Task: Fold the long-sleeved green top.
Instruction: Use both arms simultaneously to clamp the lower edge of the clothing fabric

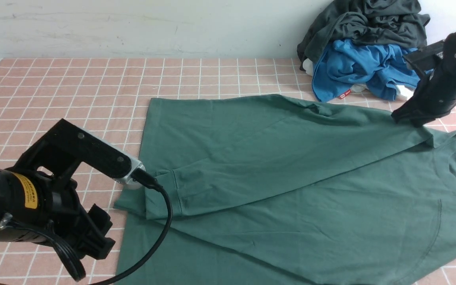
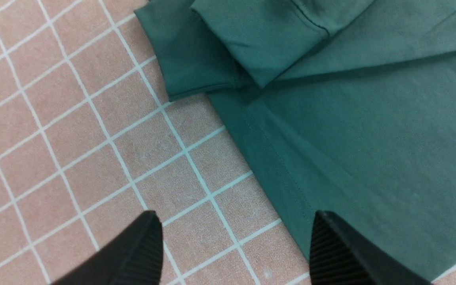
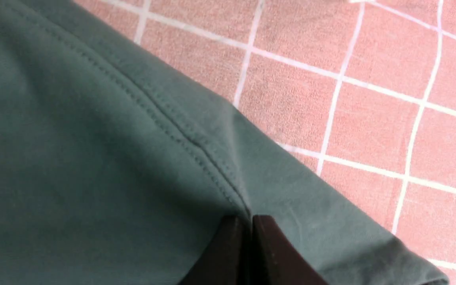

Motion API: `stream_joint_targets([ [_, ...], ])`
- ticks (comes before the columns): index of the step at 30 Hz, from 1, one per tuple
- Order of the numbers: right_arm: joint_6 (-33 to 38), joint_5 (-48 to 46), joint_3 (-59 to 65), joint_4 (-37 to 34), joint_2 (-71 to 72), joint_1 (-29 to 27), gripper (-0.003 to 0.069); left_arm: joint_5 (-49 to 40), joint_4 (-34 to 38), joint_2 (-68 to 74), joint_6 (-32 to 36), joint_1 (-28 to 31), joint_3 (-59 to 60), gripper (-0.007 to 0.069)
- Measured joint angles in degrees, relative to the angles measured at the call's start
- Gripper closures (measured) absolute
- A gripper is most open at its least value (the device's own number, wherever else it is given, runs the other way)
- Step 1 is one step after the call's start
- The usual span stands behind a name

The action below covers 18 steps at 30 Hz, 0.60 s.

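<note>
Pinches the green long-sleeved top (image 1: 291, 190) at the far shoulder seam with the right tool (image 3: 250, 221), jaws nearly together. Hovers the left tool (image 2: 236, 241), wide apart and empty, over the hem edge. Lies spread on the desk (image 1: 73, 87), collar rightward, hem leftward.

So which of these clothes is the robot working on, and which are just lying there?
For the job: green long-sleeved top; right end effector, shut on a stitched seam of it; left end effector, open above its hem.
Just lying about: blue garment; dark grey garment, piled by the wall.
</note>
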State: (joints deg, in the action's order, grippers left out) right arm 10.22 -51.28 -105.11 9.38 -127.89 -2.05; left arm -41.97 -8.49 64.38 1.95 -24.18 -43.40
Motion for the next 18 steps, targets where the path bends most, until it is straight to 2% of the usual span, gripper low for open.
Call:
stream_joint_targets([
  [3, -1.29, 0.23, -0.62, 0.11, 0.0, 0.05, 0.0541, 0.06, 0.06, 0.39, 0.0, 0.0, 0.0, 0.0162],
  [6, -2.33, -0.26, -2.89, -0.12, 0.0, 0.81, 0.0441, 0.46, 0.06, 0.57, 0.0, 0.0, 0.0, 0.0162],
  [8, -3.07, -0.44, -4.41, -0.97, 0.0, 1.5, 0.0407, 1.44, 0.06, 0.69, 0.0, 0.0, 0.0, 0.0162],
  [10, -3.5, -0.65, -6.19, -4.7, 0.0, 2.75, 0.0393, 3.03, 0.06, 0.69, 0.0, 0.0, 0.0, 0.0162],
  [12, -1.42, -0.65, -6.96, -11.1, 0.0, 4.41, 0.0413, 4.63, 0.06, 0.69, 0.0, 0.0, 0.0, 0.0162],
  [14, 3.56, -0.6, -7.08, -17.77, -0.37, 5.97, 0.0459, 6.07, 0.06, 0.69, 0.0, 0.0, 0.0, 0.0162],
  [16, 10.73, 0.04, -7.33, -25.55, -2.18, 8.16, 0.0557, 8.05, 0.06, 0.73, 0.31, 0.0, 0.0, 0.0162],
  [18, 15.23, 1.3, -7.32, -29.67, -4.26, 9.24, 0.062, 9.0, 0.06, 0.73, 0.58, 0.0, 0.0, 0.0162],
])
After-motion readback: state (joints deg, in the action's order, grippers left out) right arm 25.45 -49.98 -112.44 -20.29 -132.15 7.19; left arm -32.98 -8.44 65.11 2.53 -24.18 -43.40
